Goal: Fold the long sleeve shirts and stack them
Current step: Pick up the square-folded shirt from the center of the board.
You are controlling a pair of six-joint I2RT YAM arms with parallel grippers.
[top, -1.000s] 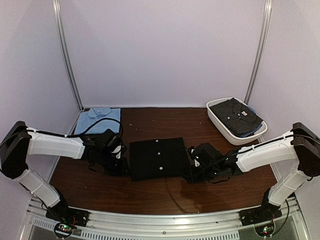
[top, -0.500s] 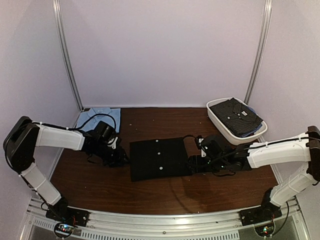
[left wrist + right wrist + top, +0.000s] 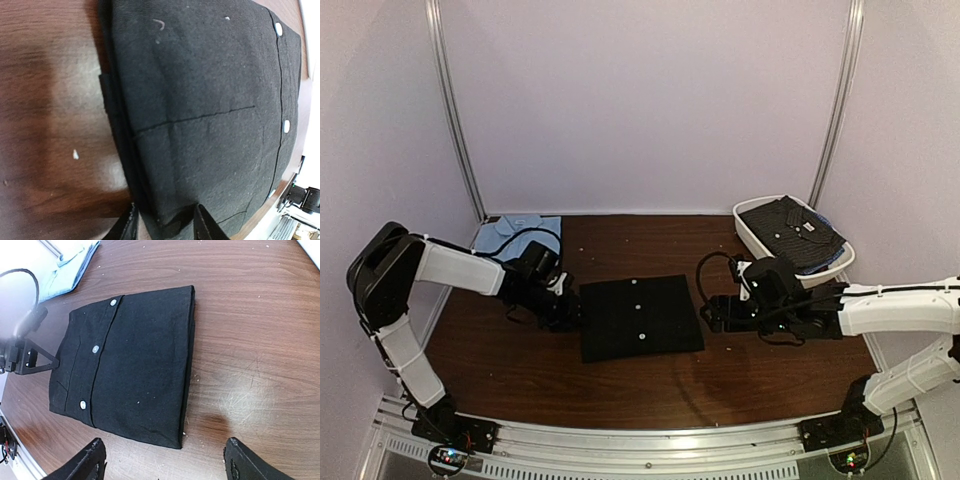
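A plain black shirt (image 3: 640, 318) with pale buttons lies folded into a flat square at the table's middle; it also shows in the right wrist view (image 3: 130, 360). My left gripper (image 3: 570, 312) is at its left edge. In the left wrist view its narrowed jaws (image 3: 167, 227) are closing round the thick folded edge of the shirt (image 3: 200, 100). My right gripper (image 3: 715, 315) is wide open and empty, just right of the shirt, with bare wood between its fingers (image 3: 90, 460). A folded light blue shirt (image 3: 515, 235) lies at the back left.
A white oval tub (image 3: 760, 250) stands at the back right and holds dark, pale-dotted shirts (image 3: 790, 232). The booth's walls and metal posts close in the table at the back and sides. Bare brown wood surrounds the black shirt.
My right gripper has let go of the shirt's right edge and drawn back to the right. My left gripper has shifted slightly toward the shirt's left edge. The shirt has stayed in place.
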